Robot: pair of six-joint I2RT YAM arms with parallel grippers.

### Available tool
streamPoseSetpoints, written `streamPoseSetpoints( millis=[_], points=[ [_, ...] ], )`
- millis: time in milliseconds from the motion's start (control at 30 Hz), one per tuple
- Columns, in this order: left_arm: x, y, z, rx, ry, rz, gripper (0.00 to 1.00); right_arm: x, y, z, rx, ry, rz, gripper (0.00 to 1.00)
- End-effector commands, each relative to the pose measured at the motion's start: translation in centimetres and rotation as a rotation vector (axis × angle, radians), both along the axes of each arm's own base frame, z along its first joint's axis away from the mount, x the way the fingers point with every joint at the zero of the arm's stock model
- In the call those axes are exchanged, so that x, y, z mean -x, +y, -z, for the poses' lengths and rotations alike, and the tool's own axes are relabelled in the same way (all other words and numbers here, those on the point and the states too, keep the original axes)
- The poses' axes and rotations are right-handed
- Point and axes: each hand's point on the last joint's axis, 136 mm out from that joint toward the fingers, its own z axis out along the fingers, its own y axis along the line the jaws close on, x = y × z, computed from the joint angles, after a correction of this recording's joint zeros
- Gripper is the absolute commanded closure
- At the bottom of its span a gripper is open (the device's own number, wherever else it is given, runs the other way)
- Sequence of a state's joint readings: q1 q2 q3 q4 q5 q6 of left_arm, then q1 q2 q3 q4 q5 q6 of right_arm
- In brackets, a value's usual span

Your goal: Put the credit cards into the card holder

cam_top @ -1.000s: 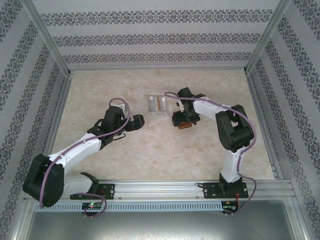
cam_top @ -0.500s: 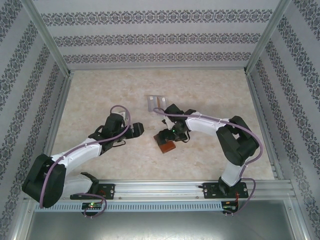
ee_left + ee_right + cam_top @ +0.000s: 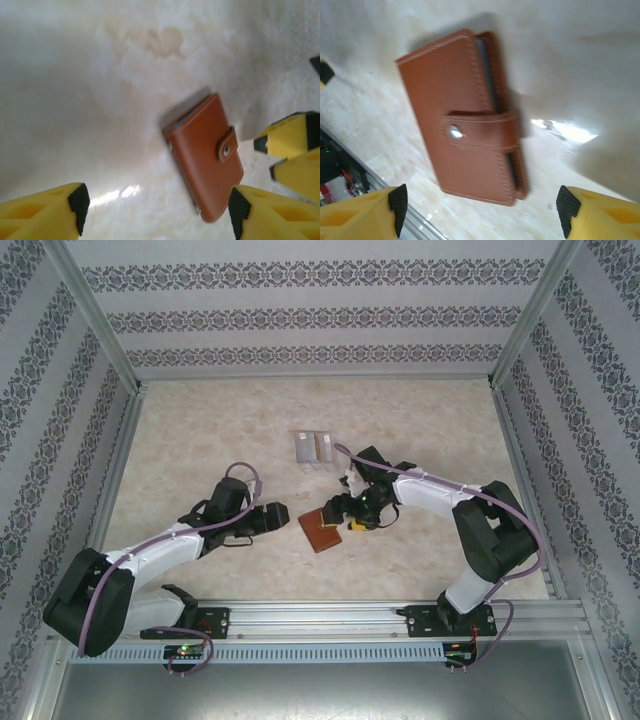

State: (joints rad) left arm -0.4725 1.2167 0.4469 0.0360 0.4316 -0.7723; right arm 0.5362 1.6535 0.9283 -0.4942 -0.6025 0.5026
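Leather card holder (image 3: 322,530) flat, axis diagonal, snap up; L pincer (image 3: 159,205), R pincer (image 3: 481,207) spread.

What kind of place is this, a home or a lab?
Probably a lab test booth, not a home: wallpapered panels in an aluminium frame, and left arm and right arm bolted to a rail at a marble-look table.

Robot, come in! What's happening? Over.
Left gripper open, right gripper open. Card holder snapped shut, flat on table between them. Credit cards beyond it, in a clear plastic holder. Nothing blocking.
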Motion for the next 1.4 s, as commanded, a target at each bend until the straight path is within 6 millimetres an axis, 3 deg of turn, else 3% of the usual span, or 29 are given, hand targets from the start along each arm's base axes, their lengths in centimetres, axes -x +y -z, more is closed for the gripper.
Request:
streamPoseSetpoints(
  millis=[0,133,233,400,533,667,900,1067,1167,1367],
  points=[
    [1.4,-1.6,-0.1,0.077,0.049,0.031,0.29,1.5,-0.1,0.4,-0.016,0.022,-0.041,0.24],
    [1.1,-3.4,0.0,0.100,0.096,0.109,0.30,1.9,0.6,1.2,-0.035,0.040,-0.050,0.39],
    [1.1,-4.2,1.3,0.111,0.161,0.107,0.29,2.0,1.1,1.6,-0.033,0.036,-0.058,0.46],
    [0.6,-5.5,2.8,0.154,0.217,0.115,0.36,2.1,1.5,2.6,-0.035,0.070,-0.045,0.62],
    [0.0,-6.8,3.2,0.176,0.233,0.143,0.43,2.1,2.2,2.9,-0.065,0.072,-0.045,0.67],
    [0.2,-7.6,3.5,0.197,0.259,0.174,0.61,2.4,2.9,3.1,-0.092,0.095,-0.045,0.74],
    [-0.1,-7.7,2.9,0.174,0.235,0.203,0.82,2.4,3.2,3.1,-0.109,0.082,-0.035,0.79],
    [-0.3,-7.6,1.4,0.141,0.201,0.230,0.92,2.1,3.2,2.5,-0.116,0.046,-0.031,0.73],
    [-0.6,-7.1,0.4,0.105,0.166,0.230,0.97,1.5,2.9,1.3,-0.113,-0.024,-0.026,0.64],
    [-1.1,-5.6,-2.0,0.007,0.109,0.203,1.00,-0.5,0.9,-2.6,-0.133,-0.168,0.060,0.66]
  ],
)
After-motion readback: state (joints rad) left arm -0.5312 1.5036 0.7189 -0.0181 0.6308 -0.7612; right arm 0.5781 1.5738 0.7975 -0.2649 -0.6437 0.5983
